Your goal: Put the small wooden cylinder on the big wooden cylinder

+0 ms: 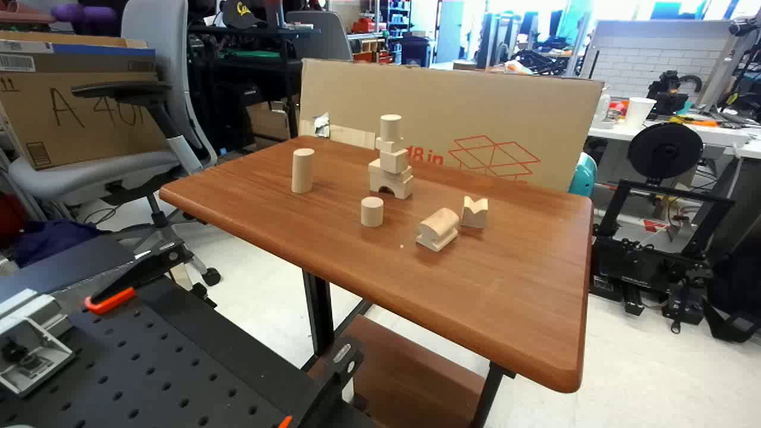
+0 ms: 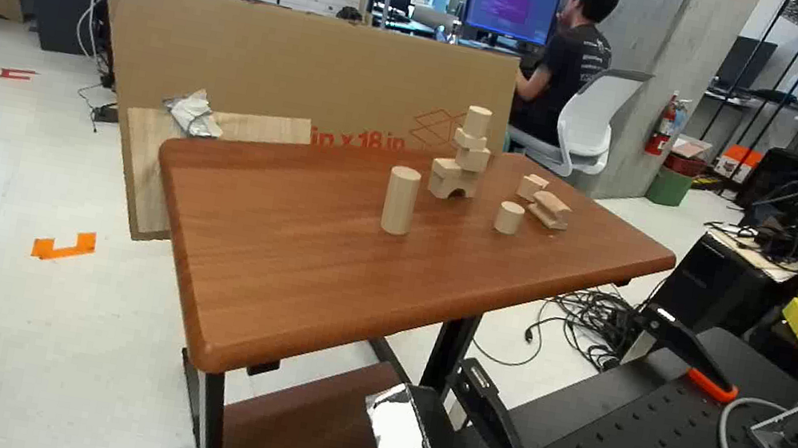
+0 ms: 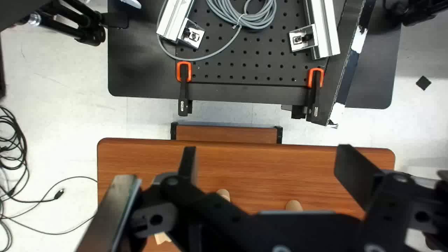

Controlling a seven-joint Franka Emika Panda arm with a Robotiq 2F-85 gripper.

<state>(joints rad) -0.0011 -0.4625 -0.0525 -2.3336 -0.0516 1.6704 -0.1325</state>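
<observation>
The small wooden cylinder stands upright on the brown table, also seen in an exterior view. The big wooden cylinder stands upright apart from it, about twice as tall, and also shows in an exterior view. In the wrist view my gripper is high above the table with its fingers wide apart and nothing between them. The small cylinder and the big cylinder show only partly, mostly hidden behind the gripper body. The gripper is outside both exterior views.
A tower of stacked wood blocks stands behind the cylinders. A half-round block and a notched block lie beside the small cylinder. A cardboard sheet stands along the back edge. Orange-tipped clamps grip the black base plate.
</observation>
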